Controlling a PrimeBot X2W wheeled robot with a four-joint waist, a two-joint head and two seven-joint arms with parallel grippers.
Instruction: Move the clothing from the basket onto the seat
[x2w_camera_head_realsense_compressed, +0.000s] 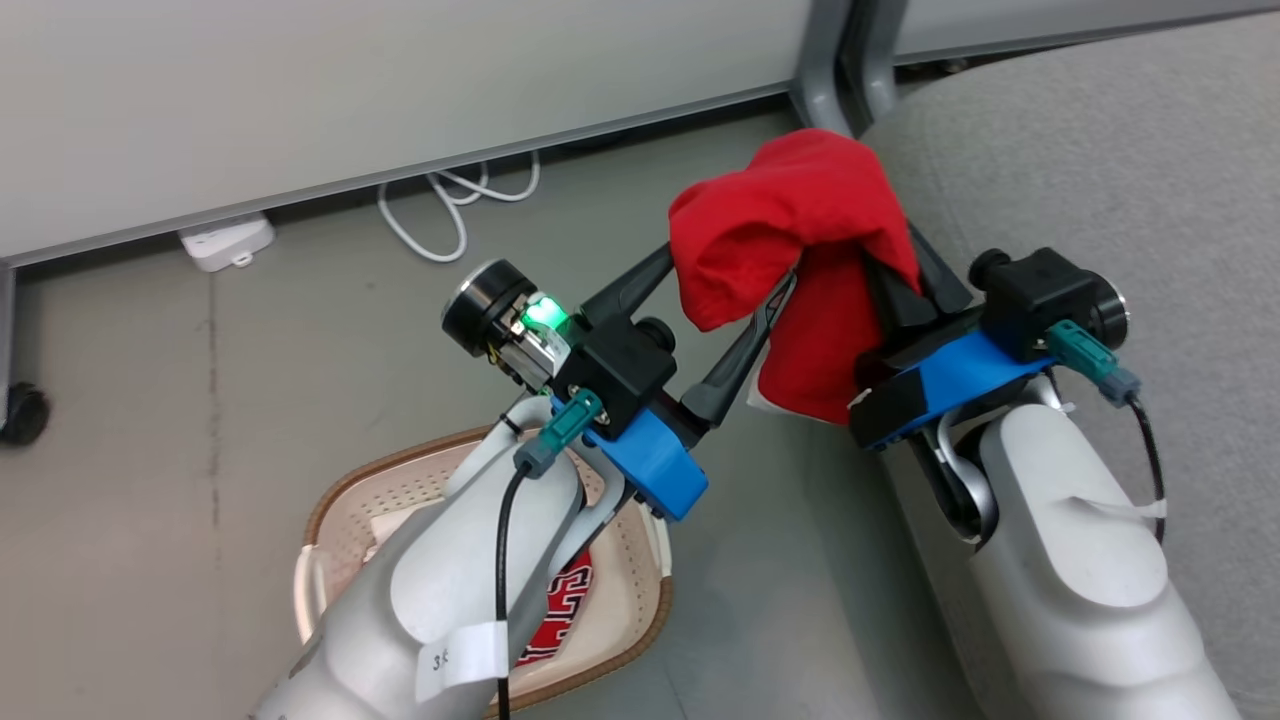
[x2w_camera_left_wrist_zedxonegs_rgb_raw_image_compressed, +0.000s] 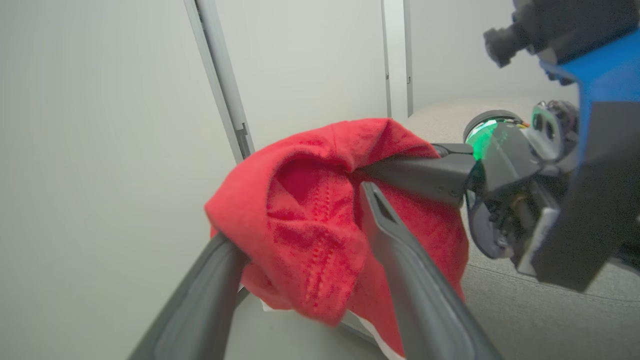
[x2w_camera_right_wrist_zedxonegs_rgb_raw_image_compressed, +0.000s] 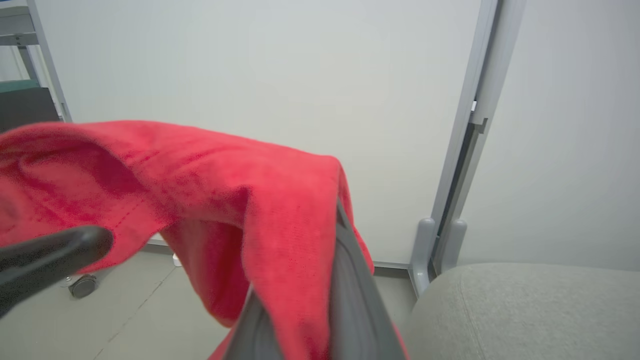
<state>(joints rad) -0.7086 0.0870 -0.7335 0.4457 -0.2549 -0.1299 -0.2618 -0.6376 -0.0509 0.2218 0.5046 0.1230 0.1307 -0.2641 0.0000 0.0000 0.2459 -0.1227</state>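
The plain red garment (x2w_camera_head_realsense_compressed: 790, 210) hangs in the air between the basket and the seat. My right gripper (x2w_camera_head_realsense_compressed: 905, 265) is shut on it from the right, and its closed fingers (x2w_camera_left_wrist_zedxonegs_rgb_raw_image_compressed: 415, 175) run into the folds. My left gripper (x2w_camera_head_realsense_compressed: 730, 270) is open, its two fingers spread wide with the cloth (x2w_camera_left_wrist_zedxonegs_rgb_raw_image_compressed: 300, 210) draped over their tips. The right wrist view has the garment (x2w_camera_right_wrist_zedxonegs_rgb_raw_image_compressed: 200, 170) lying over my right gripper (x2w_camera_right_wrist_zedxonegs_rgb_raw_image_compressed: 335, 240). The cream basket (x2w_camera_head_realsense_compressed: 420, 490) stands on the floor at the lower left, partly behind my left forearm. A red jersey with block letters (x2w_camera_head_realsense_compressed: 560, 610) lies in it. The grey seat (x2w_camera_head_realsense_compressed: 1100, 180) is at the right.
A white cable (x2w_camera_head_realsense_compressed: 450, 210) and a white box (x2w_camera_head_realsense_compressed: 225, 240) lie on the floor by the wall. A grey partition post (x2w_camera_head_realsense_compressed: 830, 60) stands at the seat's far corner. A caster wheel (x2w_camera_head_realsense_compressed: 20, 410) is at the left edge. Bare grey floor lies between basket and seat.
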